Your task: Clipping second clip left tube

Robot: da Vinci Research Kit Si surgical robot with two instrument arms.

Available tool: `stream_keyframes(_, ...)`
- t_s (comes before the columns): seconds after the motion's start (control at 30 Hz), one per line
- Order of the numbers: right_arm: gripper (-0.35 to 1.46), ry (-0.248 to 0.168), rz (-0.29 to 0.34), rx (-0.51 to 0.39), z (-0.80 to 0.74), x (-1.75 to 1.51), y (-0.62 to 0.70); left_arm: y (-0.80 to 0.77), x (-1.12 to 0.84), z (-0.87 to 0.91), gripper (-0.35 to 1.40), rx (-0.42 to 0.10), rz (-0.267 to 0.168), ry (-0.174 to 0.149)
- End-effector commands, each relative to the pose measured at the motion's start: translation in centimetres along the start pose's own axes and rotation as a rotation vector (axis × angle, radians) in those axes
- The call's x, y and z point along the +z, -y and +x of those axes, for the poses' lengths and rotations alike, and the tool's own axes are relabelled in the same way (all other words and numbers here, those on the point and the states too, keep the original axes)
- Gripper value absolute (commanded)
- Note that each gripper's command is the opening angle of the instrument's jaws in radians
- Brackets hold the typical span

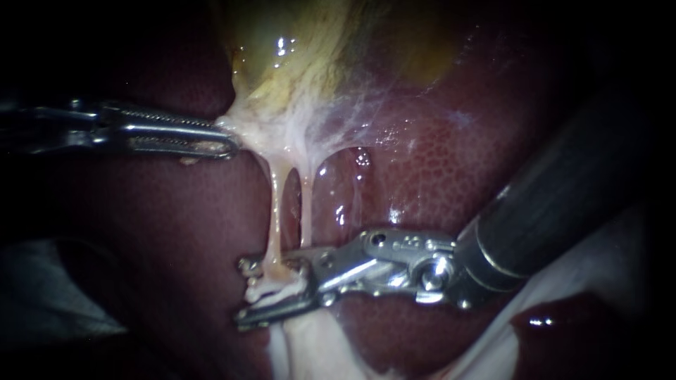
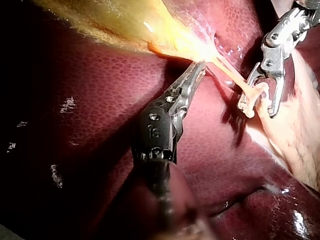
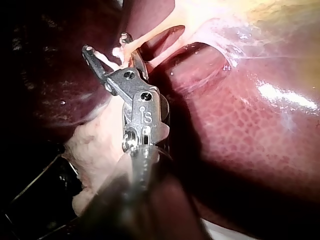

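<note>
instruments 2 | left instrument (image 1: 229,143) pincer clenched on gallbladder (image 1: 296,56) | right instrument (image 1: 246,293) pincer released, astride left tube (image 1: 274,211) | tubes (image 1: 307,204) 2

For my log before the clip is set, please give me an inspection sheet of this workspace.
Surface: liver, dark red with a wet shine.
Job's things: left tube taut, beside right tube; both run down from gallbladder. I cannot tell whether a clip sits on the left one; I see no clip on the right one.
Clutter: nothing seen.
End effectors: left instrument, jaws shut on the gallbladder's pale neck; right instrument, jaws open, astride the left tube.
Cables: nothing seen.
Surroundings: pale tissue below the tubes; the rest is dark.
</note>
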Motion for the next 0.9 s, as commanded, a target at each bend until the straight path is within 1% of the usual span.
stream_keyframes(0.03, 0.42, 0.0, -0.002, 0.002, 0.01, -0.01, 0.0, 0.0, 0.0, 0.0, -0.35, 0.0, 0.0, 0.0)
stream_keyframes(0.2, 0.33, -0.01, 0.006, 0.011, 0.06, -0.08, 0.01, 0.0, 0.0, 0.0, -0.35, 0.0, 0.0, 0.0)
stream_keyframes(0.33, 0.23, -0.033, 0.008, 0.026, 0.12, -0.15, 0.02, 0.0, 0.0, 0.0, -0.35, 0.0, 0.0, 0.0)
stream_keyframes(0.43, 0.18, -0.037, 0.01, 0.034, 0.16, -0.18, 0.03, 0.0, 0.0, 0.0, -0.35, 0.0, 0.0, 0.0)
stream_keyframes(0.6, 0.05, -0.041, 0.013, 0.046, 0.18, -0.2, 0.05, 0.0, 0.0, 0.0, -0.35, 0.0, 0.0, 0.0)
stream_keyframes(0.7, -0.11, -0.04, 0.015, 0.064, 0.18, -0.21, 0.07, 0.0, 0.01, 0.01, -0.35, 0.0, 0.0, 0.0)
stream_keyframes(0.8, -0.31, -0.04, 0.017, 0.07, 0.18, -0.23, 0.08, 0.0, 0.01, 0.01, -0.35, 0.0, 0.0, 0.0)
stream_keyframes(0.9, -0.34, -0.041, 0.017, 0.077, 0.2, -0.25, 0.08, 0.0, 0.01, 0.01, -0.35, 0.0, 0.0, 0.0)
